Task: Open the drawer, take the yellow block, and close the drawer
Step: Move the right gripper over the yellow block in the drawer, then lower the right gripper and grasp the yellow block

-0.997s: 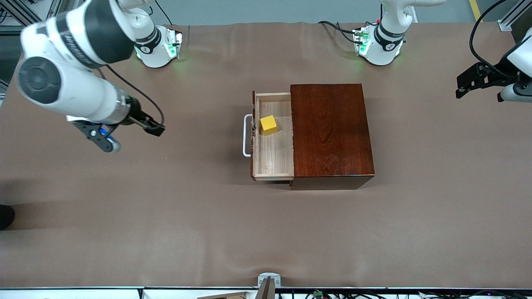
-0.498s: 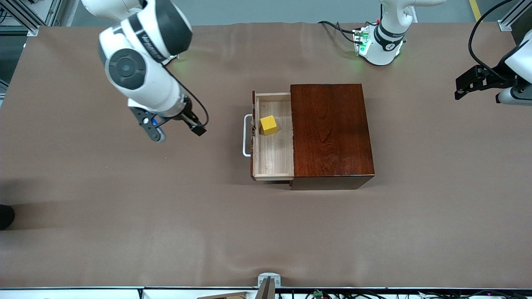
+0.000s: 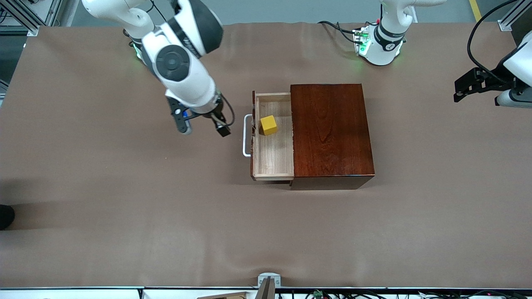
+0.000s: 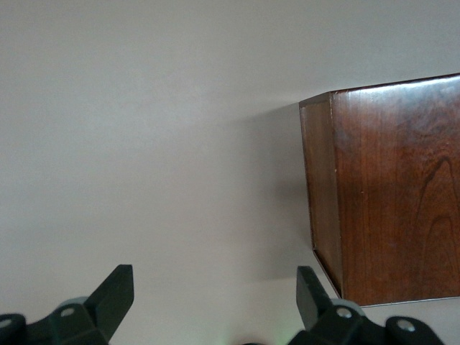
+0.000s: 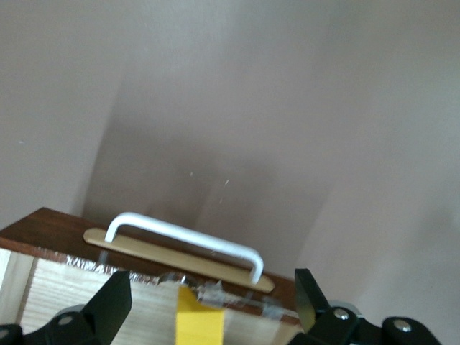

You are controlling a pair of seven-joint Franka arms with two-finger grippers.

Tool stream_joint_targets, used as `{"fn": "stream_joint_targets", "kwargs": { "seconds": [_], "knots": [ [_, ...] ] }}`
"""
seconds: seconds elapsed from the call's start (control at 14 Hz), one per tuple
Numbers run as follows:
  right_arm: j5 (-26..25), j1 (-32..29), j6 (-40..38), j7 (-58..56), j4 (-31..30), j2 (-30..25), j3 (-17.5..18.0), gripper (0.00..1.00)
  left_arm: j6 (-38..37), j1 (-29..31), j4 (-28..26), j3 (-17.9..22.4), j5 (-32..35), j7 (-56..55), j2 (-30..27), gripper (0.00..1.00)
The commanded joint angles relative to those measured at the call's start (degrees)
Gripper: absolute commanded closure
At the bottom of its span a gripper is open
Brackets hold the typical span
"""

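No readable text, label or number shows anywhere; lettering on the right arm (image 3: pixel 183 70) is illegible

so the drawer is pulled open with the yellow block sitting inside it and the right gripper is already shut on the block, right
Not quite. The drawer is open with the yellow block inside, but the right gripper is not shut on it. The front view shows it open, over the table beside the white handle, apart from the block. The right wrist view shows the same, with nothing between its fingers.
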Motion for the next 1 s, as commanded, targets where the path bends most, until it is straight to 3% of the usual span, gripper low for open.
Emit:
{"fn": "stream_joint_targets", "kwargs": {
  "seconds": [0.0,0.43,0.93],
  "knots": [
    [0.7,4.9,5.6,9.3,0.3,3.0,-0.6,0.0,0.1,0.3,0.7,-0.5,-1.3,-0.5,-0.2,0.0],
    [0.6,9.4,14.3,22.8,0.4,6.9,-0.6,0.0,0.2,0.3,0.5,-1.2,-1.2,0.0,-0.8,0.0],
    [-1.3,10.9,18.5,23.4,0.3,11.8,-0.7,0.0,0.4,0.7,0.5,-1.3,-0.7,0.0,-1.0,0.0]
  ]
}}
